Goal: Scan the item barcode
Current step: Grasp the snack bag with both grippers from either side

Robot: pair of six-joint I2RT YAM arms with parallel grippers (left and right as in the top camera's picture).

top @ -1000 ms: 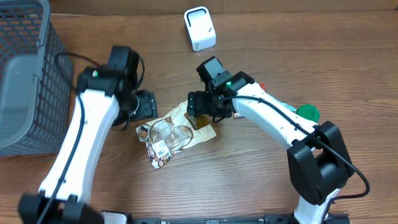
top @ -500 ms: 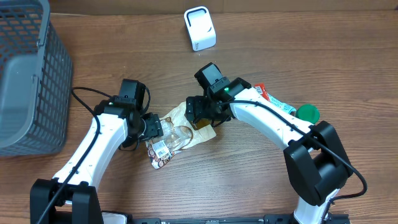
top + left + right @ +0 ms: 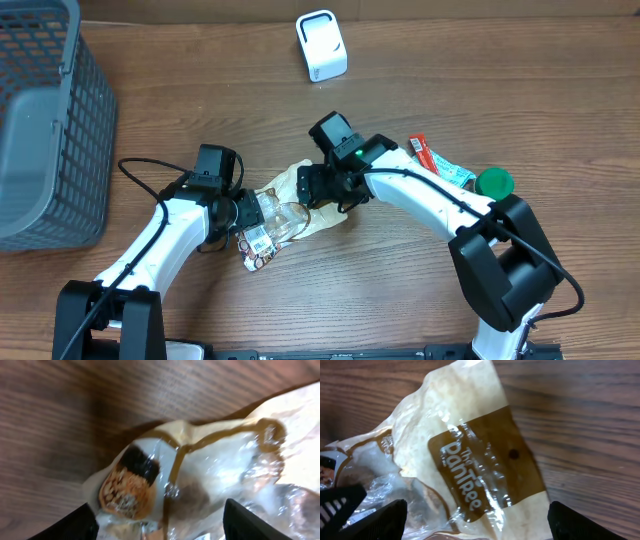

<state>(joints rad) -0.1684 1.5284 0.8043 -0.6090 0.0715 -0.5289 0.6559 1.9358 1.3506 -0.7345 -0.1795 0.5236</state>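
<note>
The item is a crinkled clear-and-beige snack bag (image 3: 290, 205) with a brown "The PanTree" label, lying flat on the wooden table. A white barcode sticker (image 3: 262, 239) shows at its lower left end. My left gripper (image 3: 247, 212) is at the bag's left end, and in the left wrist view the bag (image 3: 200, 470) lies between its spread fingertips (image 3: 75, 522). My right gripper (image 3: 320, 187) hangs over the bag's upper right end, open, with the label (image 3: 480, 465) below and between its jaws. The white scanner (image 3: 321, 45) stands at the back.
A grey mesh basket (image 3: 50, 120) fills the far left. A red-and-teal packet (image 3: 437, 163) and a green round lid (image 3: 494, 182) lie to the right, behind the right arm.
My left arm has swung down and right from beside the bag onto its left end, its jaws narrowing a little. The right gripper has crept slightly towards me over the bag.
</note>
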